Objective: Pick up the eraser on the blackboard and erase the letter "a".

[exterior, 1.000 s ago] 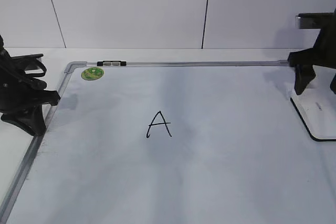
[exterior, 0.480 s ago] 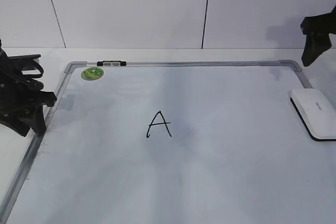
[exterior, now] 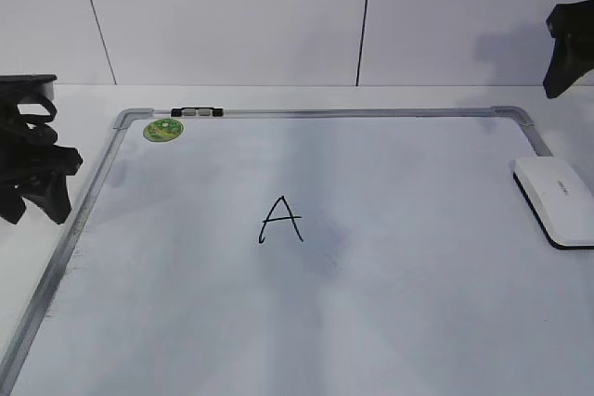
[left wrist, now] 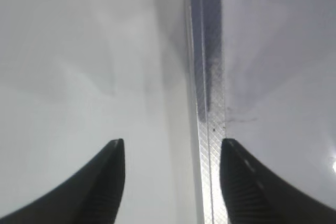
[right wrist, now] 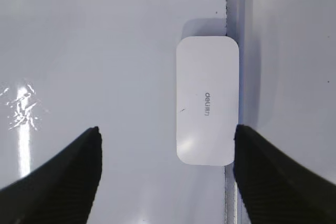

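Observation:
The eraser [exterior: 555, 199] is a flat white block with a black underside. It lies on the blackboard [exterior: 418, 266], a white board, against its right frame. In the right wrist view the eraser [right wrist: 206, 100] lies ahead of my open, empty right gripper [right wrist: 167, 135]. In the exterior view that gripper [exterior: 562, 76] hangs high at the right edge, well above the eraser. My left gripper [exterior: 37, 199] is open and empty just left of the board's left frame [left wrist: 207, 103]. A capital "A" [exterior: 280, 220] stands mid-board. No lowercase "a" shows.
A round green sticker [exterior: 162, 130] sits at the board's far left corner. A black-and-white clip [exterior: 197, 112] is on the far frame. A white panelled wall stands behind the table. The board's near part runs out of view.
My right gripper rose from the eraser's far end and now hangs high at the right edge. My left gripper opened and rose slightly.

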